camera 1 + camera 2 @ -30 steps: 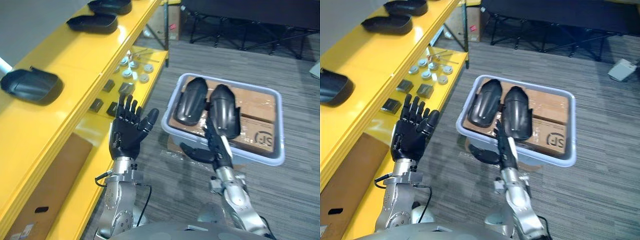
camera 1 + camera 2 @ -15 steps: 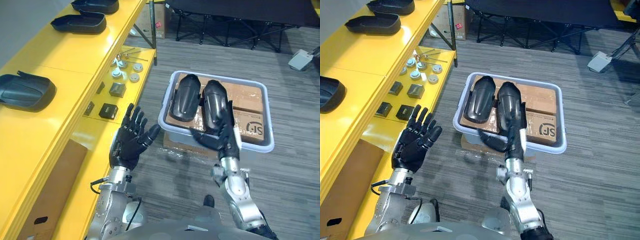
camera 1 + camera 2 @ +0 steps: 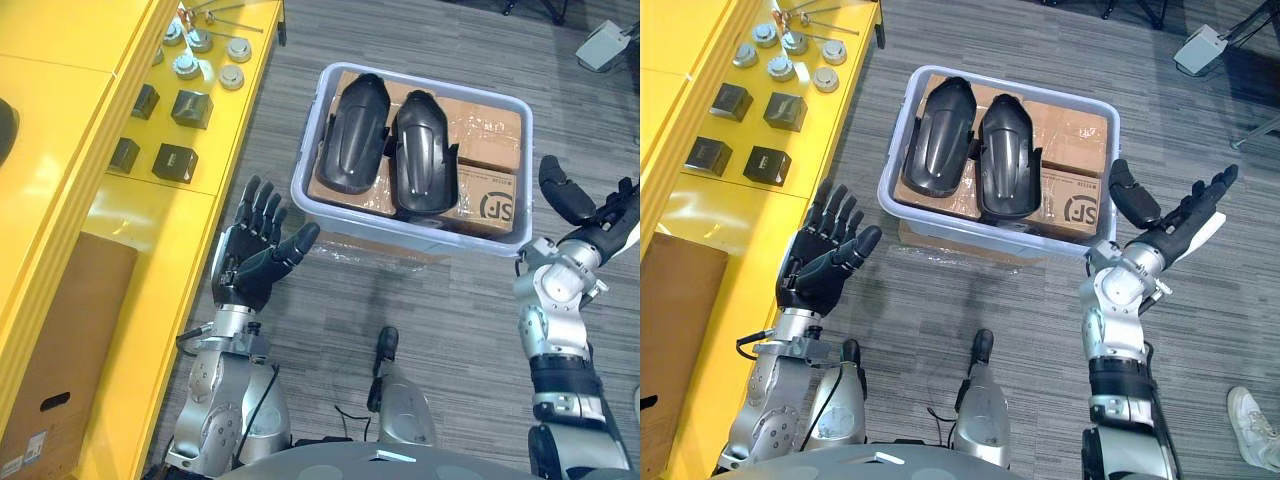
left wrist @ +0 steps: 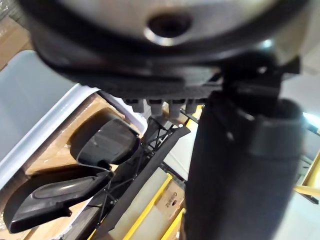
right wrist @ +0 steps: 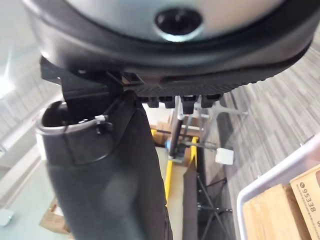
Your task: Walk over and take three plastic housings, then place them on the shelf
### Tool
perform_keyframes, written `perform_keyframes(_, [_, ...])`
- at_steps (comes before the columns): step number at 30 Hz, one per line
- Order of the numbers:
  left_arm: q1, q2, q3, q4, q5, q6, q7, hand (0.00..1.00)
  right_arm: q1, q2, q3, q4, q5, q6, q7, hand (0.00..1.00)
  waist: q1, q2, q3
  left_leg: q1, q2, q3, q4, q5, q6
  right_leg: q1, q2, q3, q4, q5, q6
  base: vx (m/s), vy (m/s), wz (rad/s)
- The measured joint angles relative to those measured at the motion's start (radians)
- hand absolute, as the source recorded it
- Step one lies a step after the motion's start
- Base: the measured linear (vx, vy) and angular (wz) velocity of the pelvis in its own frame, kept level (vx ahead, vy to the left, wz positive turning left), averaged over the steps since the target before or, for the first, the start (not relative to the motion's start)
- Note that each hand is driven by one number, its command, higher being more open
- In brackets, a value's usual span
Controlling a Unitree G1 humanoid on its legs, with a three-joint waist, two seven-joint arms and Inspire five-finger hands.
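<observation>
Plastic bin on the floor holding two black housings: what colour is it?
Pale lilac-grey plastic bin, best seen in the right eye view.

Black logo mark on the cardboard box [image 3: 1077, 205] — printed digits near its edge.

Bright, even overhead light; soft sheen on housings [image 3: 350, 135] inside bin [image 3: 400, 228]; weak shadows on floor [image 3: 450, 300] beside bin.

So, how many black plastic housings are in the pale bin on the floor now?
2. The left housing and the right housing lie side by side on the cardboard boxes inside the bin. Others may be hidden under the boxes.
</observation>
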Motion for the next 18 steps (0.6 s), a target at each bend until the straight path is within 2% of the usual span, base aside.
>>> perform_keyframes(5, [-0.019, 0.026, 0.026, 0.034, -0.002, 0.0, -0.014, 1.0, -0.18, -0.102, 0.027, 0.233, 0.029, 0.03, 0.106, 1.0, 0.031, 0.007, 0.039, -0.017, -0.001, -0.005, 0.013, -0.002, 0.003, -0.01, 0.0, -0.004, 0.001, 0.003, -0.001, -0.01, 0.008, 0.02])
perform_keyframes(10, [-0.067, 0.028, -0.002, 0.196, 0.041, 0.008, -0.009, 1.0, -0.383, -0.22, 0.151, 0.451, 0.062, 0.076, 0.212, 1.0, 0.047, 0.039, 0.068, -0.071, -0.004, -0.035, 0.044, -0.003, 0.005, -0.037, 0.0, -0.016, 0.0, 0.012, 0.002, -0.03, 0.015, 0.07])
perform_keyframes(16, [-0.094, 0.02, -0.063, 0.268, 0.047, 0.011, 0.007, 1.0, -0.528, -0.304, 0.241, 0.585, 0.068, 0.129, 0.257, 1.0, 0.068, 0.082, 0.106, -0.121, -0.006, -0.06, 0.081, -0.006, 0.01, -0.057, 0.0, -0.039, 0.002, 0.027, -0.004, -0.06, 0.025, 0.08])
perform_keyframes(18, [-0.101, 0.012, -0.068, 0.295, 0.047, 0.011, 0.019, 1.0, -0.567, -0.332, 0.282, 0.628, 0.067, 0.163, 0.281, 1.0, 0.083, 0.098, 0.111, -0.147, -0.006, -0.068, 0.096, -0.007, 0.012, -0.071, 0.0, -0.043, 0.004, 0.027, -0.004, -0.07, 0.024, 0.06])
